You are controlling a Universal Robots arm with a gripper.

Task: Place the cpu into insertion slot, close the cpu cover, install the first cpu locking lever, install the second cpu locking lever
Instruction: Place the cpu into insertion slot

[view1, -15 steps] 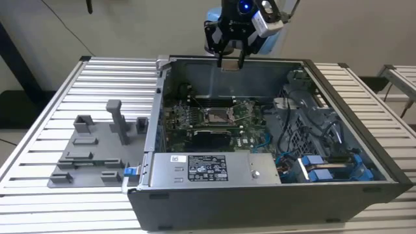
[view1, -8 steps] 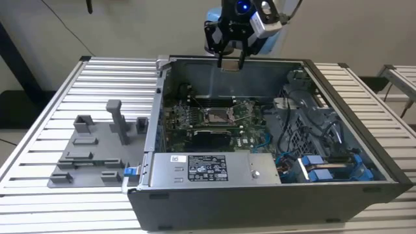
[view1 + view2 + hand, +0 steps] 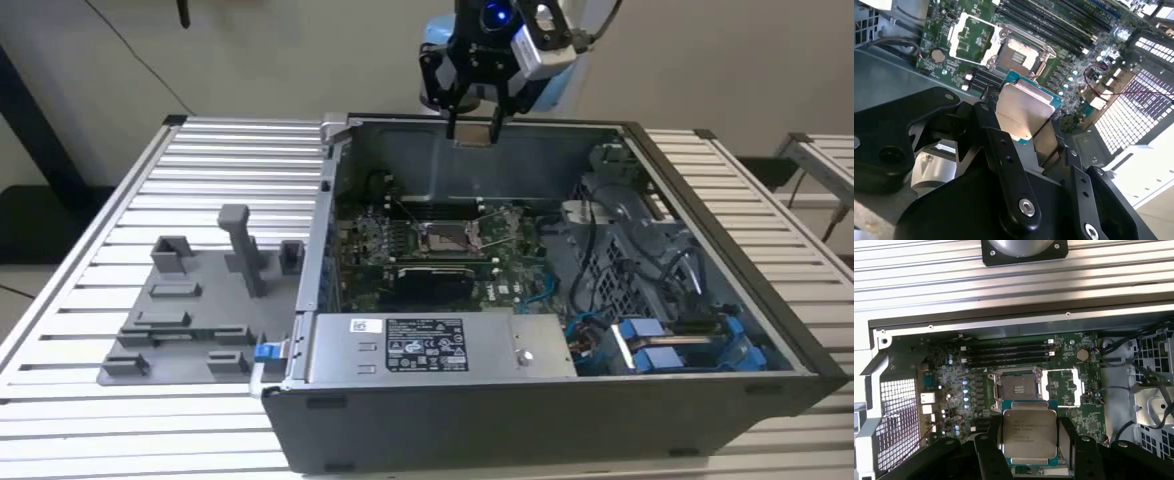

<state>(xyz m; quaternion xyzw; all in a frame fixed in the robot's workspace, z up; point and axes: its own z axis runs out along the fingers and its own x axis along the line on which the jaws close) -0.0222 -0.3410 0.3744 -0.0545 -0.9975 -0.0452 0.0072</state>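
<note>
jaws clamped on the cpu (image 3: 1029, 432), holding it flat in the air over the open computer case (image 3: 534, 400), the bare socket (image 3: 1015, 386) waiting on the motherboard (image 3: 954, 370) below, cpu cover (image 3: 1081, 387) flipped open right beside it.

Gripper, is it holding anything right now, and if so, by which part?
Yes. The gripper holds the cpu, pinched by two opposite side edges between its fingers, with the metal top facing the wrist cameras, above the motherboard.

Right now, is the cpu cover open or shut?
Open: the cpu cover lies swung aside, baring the socket; the claw holds the cpu.
</note>
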